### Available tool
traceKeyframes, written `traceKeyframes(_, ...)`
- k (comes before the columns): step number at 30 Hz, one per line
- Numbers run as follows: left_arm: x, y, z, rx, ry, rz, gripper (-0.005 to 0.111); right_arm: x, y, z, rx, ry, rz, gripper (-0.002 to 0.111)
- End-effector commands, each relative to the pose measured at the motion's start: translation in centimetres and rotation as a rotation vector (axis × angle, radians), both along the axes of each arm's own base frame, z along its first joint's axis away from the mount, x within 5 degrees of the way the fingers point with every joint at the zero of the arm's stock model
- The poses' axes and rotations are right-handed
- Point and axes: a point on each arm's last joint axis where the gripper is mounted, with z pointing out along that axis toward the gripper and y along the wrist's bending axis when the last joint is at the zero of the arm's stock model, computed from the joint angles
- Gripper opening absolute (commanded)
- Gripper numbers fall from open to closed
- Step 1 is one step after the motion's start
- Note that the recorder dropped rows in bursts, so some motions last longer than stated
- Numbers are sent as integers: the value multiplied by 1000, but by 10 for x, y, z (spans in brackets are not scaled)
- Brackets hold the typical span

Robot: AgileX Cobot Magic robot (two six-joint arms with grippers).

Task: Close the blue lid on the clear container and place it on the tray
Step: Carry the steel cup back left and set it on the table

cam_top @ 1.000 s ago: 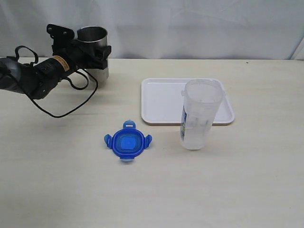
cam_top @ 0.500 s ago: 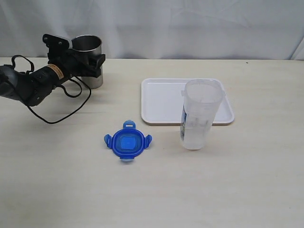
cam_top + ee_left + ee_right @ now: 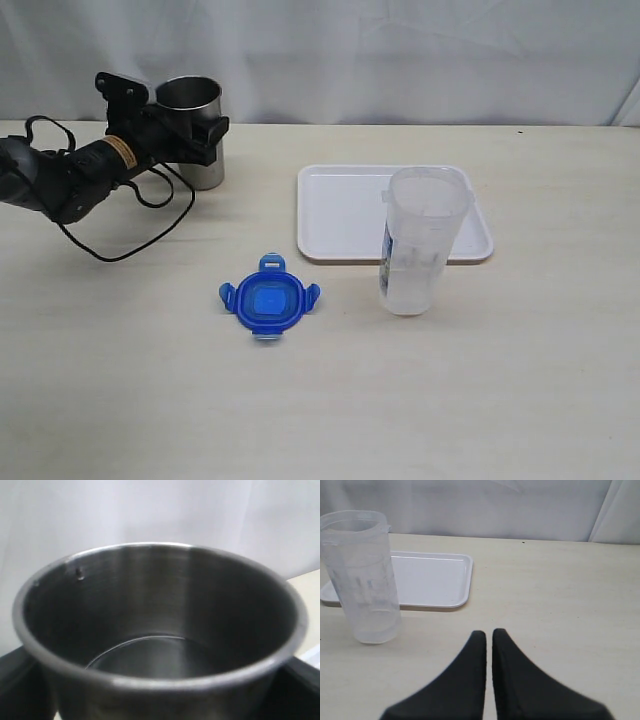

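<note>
Exterior view:
- Left gripper [image 3: 188, 135] sits at 10 o'clock on the table [image 3: 450, 400]. Its jaws are spread wide and clamped around a steel tumbler [image 3: 194, 105].
- The tumbler is upright, mouth up. Cannot tell if its base touches the tabletop.
- A black cable [image 3: 130, 243] loops on the table below the arm.
- Blue lid [image 3: 269, 303] lies flat at about 7 o'clock from the table's middle, flaps splayed out and nothing touching it.
- Clear container [image 3: 418, 245] stands upright and open-topped at the lid's 3 o'clock, well apart from it.
- The container stands on the table at the 6 o'clock edge of the white tray [image 3: 340, 215], in front of it rather than on it.

Left wrist view:
- The tumbler's bare metal interior fills the frame.
- A black finger shows at each side of its wall.

Right wrist view:
- Right gripper [image 3: 488, 647] has its black jaws closed tip to tip and holds nothing. It hovers over bare table.
- The container stands beyond the fingertips, off to one side, by the tray's rim.
</note>
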Motion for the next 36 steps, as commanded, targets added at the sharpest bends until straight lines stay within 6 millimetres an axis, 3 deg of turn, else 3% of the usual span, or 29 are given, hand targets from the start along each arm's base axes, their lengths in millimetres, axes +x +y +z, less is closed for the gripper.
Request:
traceKeyframes(1, 2, -2, 10, -38, -33, -9, 0, 0, 0, -1, -7, -5, -3, 5)
traceKeyframes(5, 2, -1, 9, -28, -18, -2, 1, 0, 0, -1, -7, -5, -3, 5)
traceKeyframes(7, 2, -1, 7, -20, -6, 3, 7, 0, 0, -1, -7, -5, -3, 5)
traceKeyframes(11, 2, 0, 6, -12, 6, 9, 31, 0, 0, -1, -7, -5, -3, 5)
traceKeyframes(16, 2, 0, 6, -11, 7, 9, 68, 0, 0, -1, -7, -5, -3, 5)
traceKeyframes(18, 2, 0, 6, -11, 7, 9, 77, 0, 0, -1, -7, -5, -3, 5)
traceKeyframes(36, 0, -2, 3, 27, 18, -25, 84, 0, 0, -1, -7, -5, -3, 5)
